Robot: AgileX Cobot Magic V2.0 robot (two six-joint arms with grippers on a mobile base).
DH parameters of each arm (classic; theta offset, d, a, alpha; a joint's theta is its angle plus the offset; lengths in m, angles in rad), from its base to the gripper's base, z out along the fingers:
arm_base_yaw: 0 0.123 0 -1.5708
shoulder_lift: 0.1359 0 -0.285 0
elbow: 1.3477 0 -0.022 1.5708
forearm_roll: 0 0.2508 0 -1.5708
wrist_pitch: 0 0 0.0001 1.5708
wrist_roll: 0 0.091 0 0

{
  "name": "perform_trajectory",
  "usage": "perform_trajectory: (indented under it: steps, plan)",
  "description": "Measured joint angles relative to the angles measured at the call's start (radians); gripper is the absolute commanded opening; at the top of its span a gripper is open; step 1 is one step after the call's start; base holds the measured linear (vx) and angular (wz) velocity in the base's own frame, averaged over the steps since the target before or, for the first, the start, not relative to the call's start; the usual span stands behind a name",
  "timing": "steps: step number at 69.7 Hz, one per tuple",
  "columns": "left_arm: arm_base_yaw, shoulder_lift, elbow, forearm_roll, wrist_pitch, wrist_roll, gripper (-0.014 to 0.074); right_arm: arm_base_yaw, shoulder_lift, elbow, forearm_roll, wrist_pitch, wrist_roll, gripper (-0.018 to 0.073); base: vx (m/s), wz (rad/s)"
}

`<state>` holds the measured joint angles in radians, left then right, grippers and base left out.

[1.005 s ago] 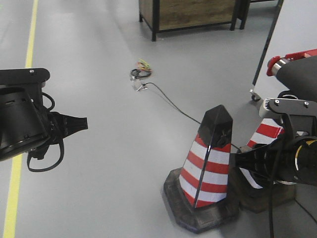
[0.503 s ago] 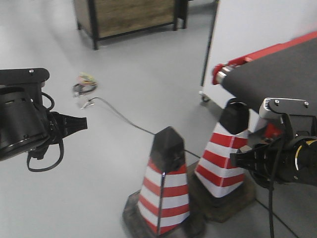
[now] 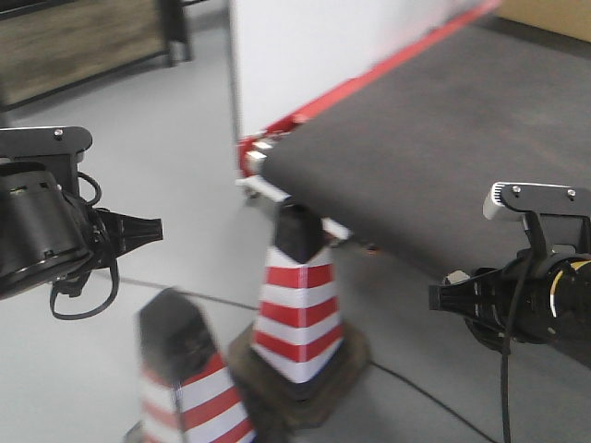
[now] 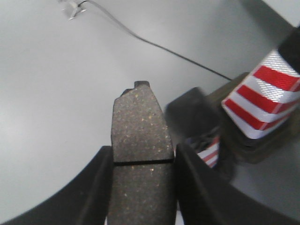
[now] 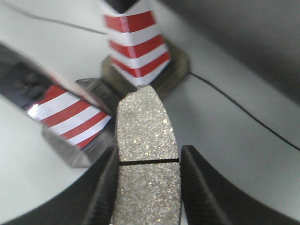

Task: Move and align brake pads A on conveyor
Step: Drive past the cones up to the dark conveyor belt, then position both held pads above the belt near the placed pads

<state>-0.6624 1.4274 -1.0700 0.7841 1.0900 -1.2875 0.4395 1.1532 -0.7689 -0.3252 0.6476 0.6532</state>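
We see each claw clamped on a pad: the left claw (image 4: 140, 187) grips one pad (image 4: 140, 140), the right claw (image 5: 147, 187) another pad (image 5: 147, 136). Both hang over the floor (image 3: 138, 175) beside the conveyor (image 3: 443, 148), short of it. Two striped cones (image 3: 297, 295) stand by the conveyor's near corner.

Grey grooved brake pads (image 4: 140, 154) (image 5: 147, 159), conveyor (image 3: 443, 148) bare at the near end

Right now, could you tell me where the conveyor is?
In the front view the conveyor fills the upper right, its red-edged corner just above the upright striped cone, ahead of the right gripper.
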Motion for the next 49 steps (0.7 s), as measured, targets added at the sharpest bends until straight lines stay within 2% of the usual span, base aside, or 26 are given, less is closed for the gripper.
perform_trajectory:
  steps: [49]
  plan:
    - [0.0,-0.001,0.0,-0.001,0.0,0.0,0.0153,0.0,-0.006,0.0,-0.004,0.019,0.0,0.0155,0.15,-0.58]
